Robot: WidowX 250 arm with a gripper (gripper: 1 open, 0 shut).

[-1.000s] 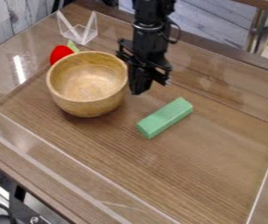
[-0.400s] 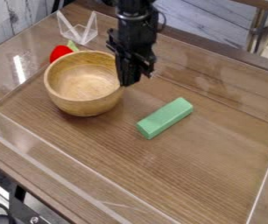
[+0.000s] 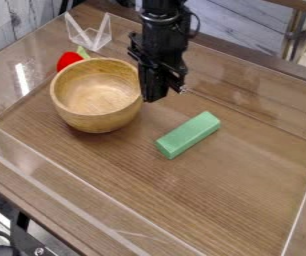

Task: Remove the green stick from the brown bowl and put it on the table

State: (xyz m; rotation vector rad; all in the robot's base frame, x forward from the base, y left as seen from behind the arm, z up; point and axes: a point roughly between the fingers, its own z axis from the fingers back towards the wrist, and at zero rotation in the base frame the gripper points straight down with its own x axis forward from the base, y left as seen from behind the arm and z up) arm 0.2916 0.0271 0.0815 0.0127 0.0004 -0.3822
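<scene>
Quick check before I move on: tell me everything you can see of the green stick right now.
The green stick is a light mint-green rectangular block with flat sides and squared ends, matte, possibly painted wood or foam. It looks whole and unmarked. It lies flat on the table, angled so one end points toward the camera's lower left and the other toward the upper right. It sits outside the brown bowl, to its right, with a gap between them. The gripper hangs above and behind it, shut and not touching it. Only the tabletop touches it.

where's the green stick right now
The green stick lies flat on the table, right of the brown bowl and clear of it, below the shut gripper.
</scene>
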